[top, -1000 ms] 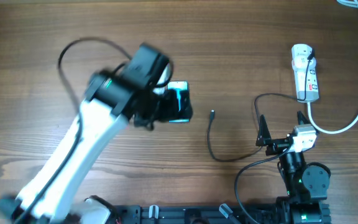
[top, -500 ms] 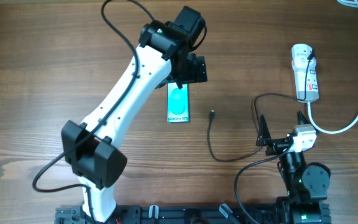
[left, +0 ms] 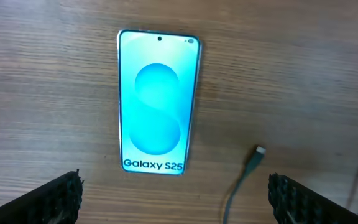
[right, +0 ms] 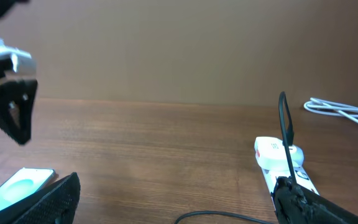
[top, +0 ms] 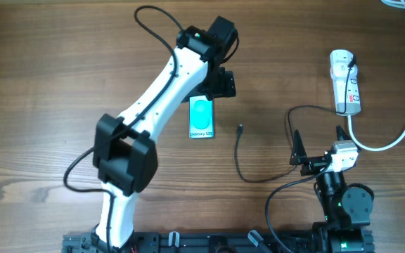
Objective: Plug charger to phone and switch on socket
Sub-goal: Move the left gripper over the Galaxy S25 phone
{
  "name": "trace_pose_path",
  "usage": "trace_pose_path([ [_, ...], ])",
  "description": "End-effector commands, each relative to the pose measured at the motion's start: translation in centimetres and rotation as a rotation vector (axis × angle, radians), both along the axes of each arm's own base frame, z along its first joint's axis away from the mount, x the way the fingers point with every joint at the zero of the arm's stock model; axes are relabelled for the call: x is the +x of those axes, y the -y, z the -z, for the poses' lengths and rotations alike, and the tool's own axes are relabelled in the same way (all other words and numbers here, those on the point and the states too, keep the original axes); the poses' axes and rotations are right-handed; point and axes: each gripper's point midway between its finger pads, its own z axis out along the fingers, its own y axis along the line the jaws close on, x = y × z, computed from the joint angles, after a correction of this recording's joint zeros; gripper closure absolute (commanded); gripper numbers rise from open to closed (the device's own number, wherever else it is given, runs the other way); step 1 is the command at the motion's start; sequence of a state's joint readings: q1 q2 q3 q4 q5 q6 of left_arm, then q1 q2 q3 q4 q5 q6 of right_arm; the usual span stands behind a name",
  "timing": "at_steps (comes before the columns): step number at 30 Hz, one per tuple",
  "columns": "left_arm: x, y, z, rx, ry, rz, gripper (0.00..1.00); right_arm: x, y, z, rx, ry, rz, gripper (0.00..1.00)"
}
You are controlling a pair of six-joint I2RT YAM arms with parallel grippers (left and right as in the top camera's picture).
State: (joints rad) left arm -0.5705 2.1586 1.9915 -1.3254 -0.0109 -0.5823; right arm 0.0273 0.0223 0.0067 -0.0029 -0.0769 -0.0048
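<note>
The left tool (top: pixel 220 84) hangs over the middle of the table (top: pixel 41 77) with its jaws spread wide and nothing between them; in the left wrist view (left: pixel 176 200) its two dark fingers (left: pixel 61 198) sit at the bottom corners of the picture, clear of everything. Directly below it the phone (top: pixel 201 118) lies flat, screen up. Its long axis runs from the far edge to the near edge, with the white strip reading "Galaxy S25" at the end toward the near edge. From overhead the tool covers the phone's far end, while the left wrist view (left: pixel 158 102) shows the whole phone. To the right of the phone's near end, close but apart from it, the connector tip (top: pixel 240 128) of the charger (top: pixel 236 160) points toward the far edge. Its thin black cable curves toward the near edge and then to the right, where it passes close to the right tool (top: pixel 320 144). That tool is held well above the right side of the table with its jaws likewise apart and empty. Past it, by the far right corner, the socket (top: pixel 344 83) lies with its long axis also running far to near, and a thick white cord (top: pixel 392 144) loops around its right side. The position of its switch is too small to read. The right wrist view (right: pixel 169 200) shows only part of the phone (right: pixel 17 185), cut off at the picture's edge.
</note>
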Motion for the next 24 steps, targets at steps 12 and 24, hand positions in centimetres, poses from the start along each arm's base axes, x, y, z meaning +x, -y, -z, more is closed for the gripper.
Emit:
trace_pose_path([
  [12,0.7,-0.5,4.2,0.068,-0.060,0.022,0.00,0.0,0.3,0.0,0.005,0.001,0.018,0.00],
  [24,1.1,-0.6,6.6,0.032,-0.080,0.050,0.00,0.0,0.3,0.0,0.005,0.001,0.018,0.00],
])
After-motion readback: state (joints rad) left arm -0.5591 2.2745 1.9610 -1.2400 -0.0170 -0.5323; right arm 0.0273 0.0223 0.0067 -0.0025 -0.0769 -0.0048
